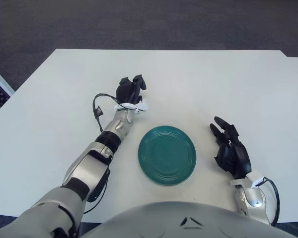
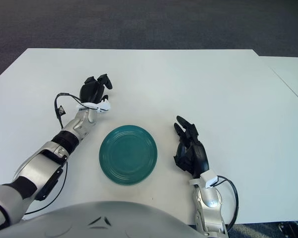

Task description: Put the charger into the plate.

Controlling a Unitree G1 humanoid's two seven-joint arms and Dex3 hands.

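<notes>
One white charger under left hand

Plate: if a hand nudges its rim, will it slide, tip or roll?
The plate lies flat on the table, wide and shallow, so it would probably slide rather than tip or roll. It looks rigid and smooth, so likely slippery to pinch. The left hand shows beyond it, the right hand beside it.

A white table fills most of the view, with dark carpet (greyish, speckled) beyond its far edge.
</notes>
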